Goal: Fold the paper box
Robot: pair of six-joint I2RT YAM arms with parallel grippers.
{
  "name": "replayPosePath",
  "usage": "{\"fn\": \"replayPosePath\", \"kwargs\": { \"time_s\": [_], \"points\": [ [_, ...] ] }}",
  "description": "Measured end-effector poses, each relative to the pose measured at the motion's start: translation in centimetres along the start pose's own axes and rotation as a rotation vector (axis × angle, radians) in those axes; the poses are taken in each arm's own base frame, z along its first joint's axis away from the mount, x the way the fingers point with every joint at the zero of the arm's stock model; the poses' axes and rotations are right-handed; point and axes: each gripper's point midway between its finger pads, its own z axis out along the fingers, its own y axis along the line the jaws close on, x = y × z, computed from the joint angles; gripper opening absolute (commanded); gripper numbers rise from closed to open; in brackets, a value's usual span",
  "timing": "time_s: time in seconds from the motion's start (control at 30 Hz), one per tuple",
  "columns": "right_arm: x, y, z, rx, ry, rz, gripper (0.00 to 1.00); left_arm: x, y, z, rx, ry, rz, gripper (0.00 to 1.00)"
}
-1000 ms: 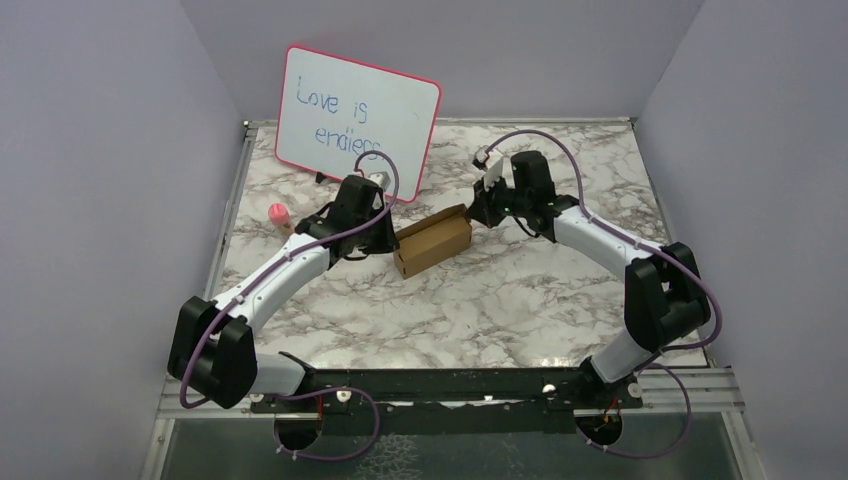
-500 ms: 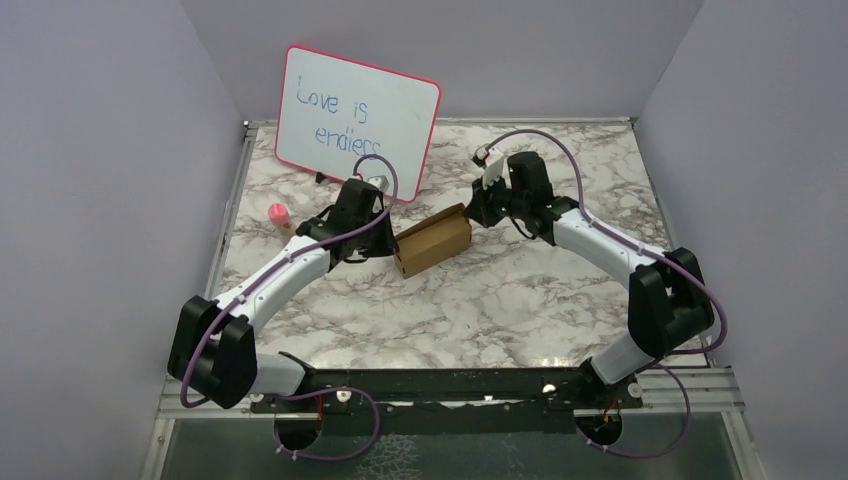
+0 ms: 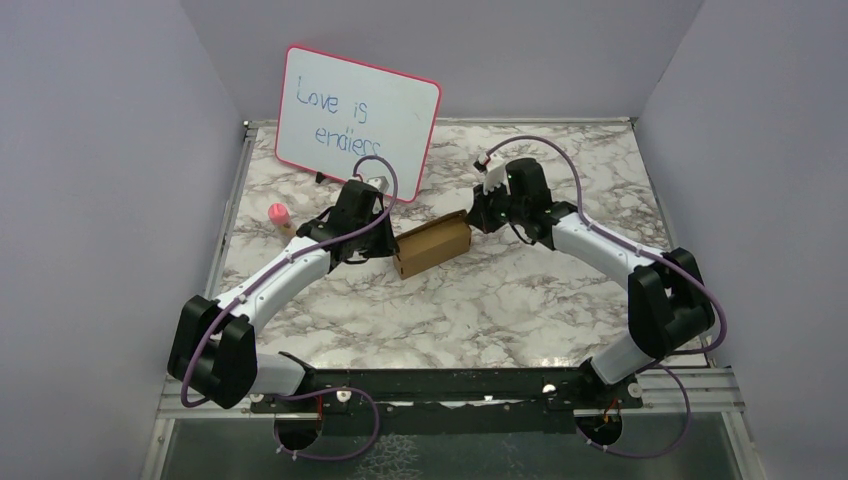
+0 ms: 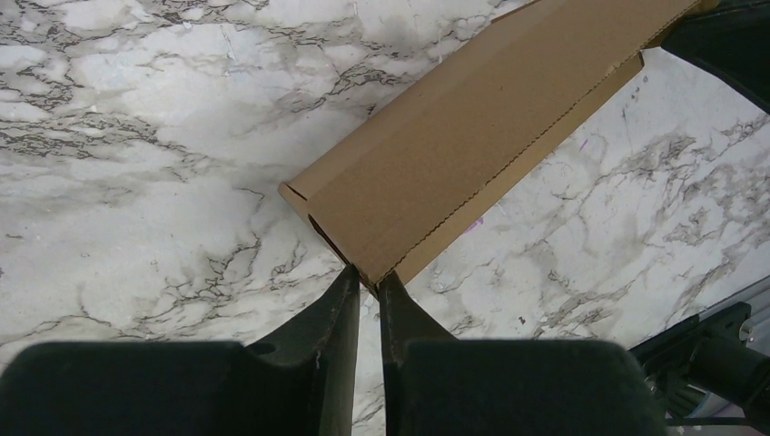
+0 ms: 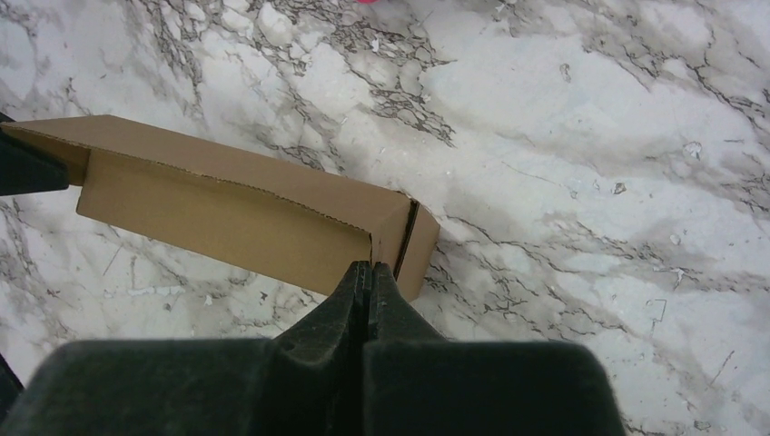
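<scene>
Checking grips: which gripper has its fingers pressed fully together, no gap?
The right gripper: its fingers meet at one end of the paper box. The left gripper shows a slit around a corner.

A whiteboard (image 3: 355, 120) with a pink frame stands tilted at the back of the table (image 3: 500, 300). It carries blue handwriting that reads "Love is" and, below that, a word beginning "endle". To its left, near the table's left edge, sits a small pink-topped thing (image 3: 278, 213), too small to make out. The tabletop is white marble with grey veins. Plain lilac walls (image 3: 100, 200) close in the sides and back.
</scene>
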Motion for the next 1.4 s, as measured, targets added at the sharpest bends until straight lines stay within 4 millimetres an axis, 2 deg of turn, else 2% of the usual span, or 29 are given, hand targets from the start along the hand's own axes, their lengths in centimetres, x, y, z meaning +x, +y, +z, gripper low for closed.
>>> {"fn": "replayPosePath", "kwargs": {
  "time_s": [0.5,0.6,0.7,0.93,1.1,1.23,1.3,1.4],
  "points": [
    [2.0,0.1,-0.4,0.015,-0.001,0.029,0.01,0.6,0.4,0.5,0.001,0.000,-0.004,0.17],
    [2.6,0.2,-0.4,0.013,-0.005,0.027,0.02,0.9,0.5,0.6,0.003,-0.002,-0.005,0.20],
    [2.7,0.3,-0.4,0.013,-0.016,0.028,0.05,1.1,0.5,0.6,0.006,-0.005,-0.003,0.28],
    [2.7,0.8,-1.2,0.016,-0.033,0.054,0.24,1.0,0.6,-0.2,0.007,-0.032,0.001,0.46],
    [1.0,1.2,-2.6,0.032,-0.096,0.072,0.44,-0.3,-0.2,-2.1,0.038,-0.100,0.006,0.56],
    [-0.6,1.5,-3.7,0.039,-0.157,0.099,0.62,-1.5,-0.3,-3.5,0.059,-0.155,-0.014,0.76],
    [-1.2,1.5,-4.0,0.048,-0.182,0.129,0.66,-2.1,0.1,-4.0,0.067,-0.177,-0.044,0.81],
    [-1.4,1.2,-4.0,0.071,-0.208,0.194,0.68,-3.1,0.9,-4.4,0.100,-0.213,-0.126,0.84]
  ]
}}
